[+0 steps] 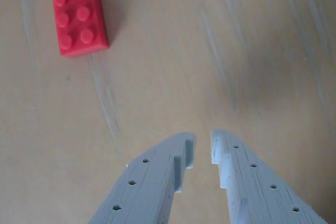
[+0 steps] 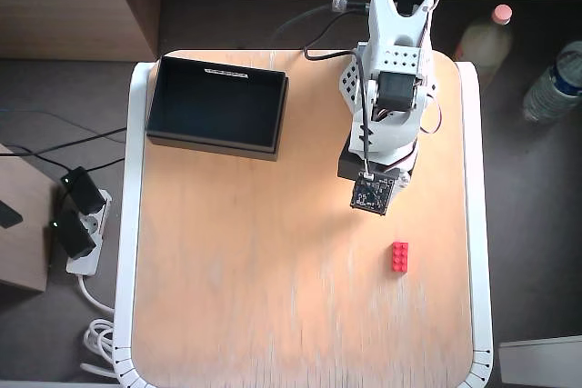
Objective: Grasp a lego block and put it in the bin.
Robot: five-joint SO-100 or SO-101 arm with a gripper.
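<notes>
The lego block (image 1: 79, 14) is a red studded brick lying flat on the wooden table, at the upper left of the wrist view. In the overhead view the lego block (image 2: 399, 256) lies right of the table's centre, a little below the arm's wrist. My gripper (image 1: 203, 140) hangs above bare table, to the right of and below the block in the wrist view. Its grey jaws stand almost together with only a narrow slit, and nothing is between them. The bin (image 2: 218, 102), a black tray with a white label strip, sits at the table's upper left.
The white arm (image 2: 391, 88) stands folded at the table's top right, with the wrist camera board (image 2: 373, 194) over the gripper. The table has a white rim (image 2: 136, 224). Bottles (image 2: 482, 38) and a power strip (image 2: 77, 224) lie on the floor beside it.
</notes>
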